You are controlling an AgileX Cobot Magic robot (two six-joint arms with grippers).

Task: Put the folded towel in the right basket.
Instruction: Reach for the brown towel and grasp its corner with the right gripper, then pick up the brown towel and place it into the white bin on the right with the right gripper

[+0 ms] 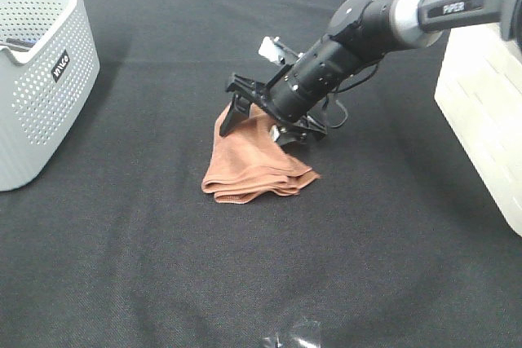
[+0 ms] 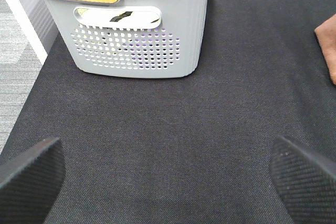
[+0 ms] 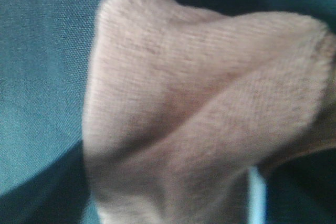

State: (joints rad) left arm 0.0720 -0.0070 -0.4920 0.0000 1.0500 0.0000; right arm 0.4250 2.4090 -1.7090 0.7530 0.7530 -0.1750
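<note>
The folded towel (image 1: 257,165) is brown and sits at the middle of the black table, its upper part drawn up in a peak. My right gripper (image 1: 265,122) reaches in from the right and is shut on that upper part; the lower edge still rests on the table. In the right wrist view the towel (image 3: 199,119) fills much of the frame and the fingers show blurred. The right basket (image 1: 489,120) is white, at the right edge. My left gripper (image 2: 168,182) is open and empty over bare table. The towel's edge (image 2: 328,51) shows far off in the left wrist view.
A grey perforated basket (image 1: 41,79) stands at the left edge of the table. In the left wrist view the same basket (image 2: 136,40) has a yellow handle and holds some items. The black cloth table (image 1: 163,266) ends just left of it.
</note>
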